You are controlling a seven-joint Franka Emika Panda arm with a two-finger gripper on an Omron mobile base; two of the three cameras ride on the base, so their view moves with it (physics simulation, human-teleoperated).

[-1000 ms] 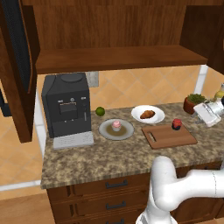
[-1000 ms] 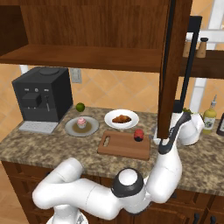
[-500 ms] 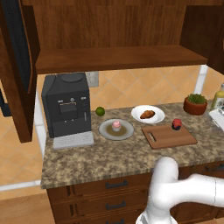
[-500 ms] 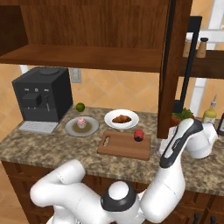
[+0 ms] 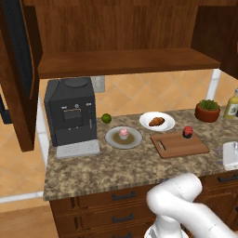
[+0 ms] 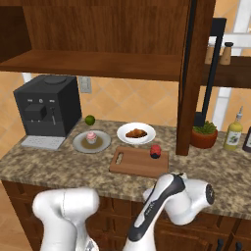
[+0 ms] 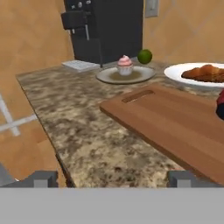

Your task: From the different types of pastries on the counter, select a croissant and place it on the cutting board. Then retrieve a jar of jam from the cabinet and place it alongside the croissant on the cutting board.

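The two-finger gripper (image 7: 111,179) stands wide apart and empty, low at the front edge of the speckled brown-and-beige granite counter (image 7: 83,127), just before the flat reddish-brown wooden cutting board (image 7: 175,118). On the board's far right corner sits the small dark jar of jam with a red lid (image 5: 188,132). Behind the board, the golden-brown croissant (image 5: 157,122) lies on a round white plate (image 5: 167,125). Left of the board, a pink-frosted cupcake (image 5: 123,133) stands on a round grey plate (image 5: 114,140), with a green lime (image 5: 106,118) and a black coffee machine (image 5: 70,111) beyond.
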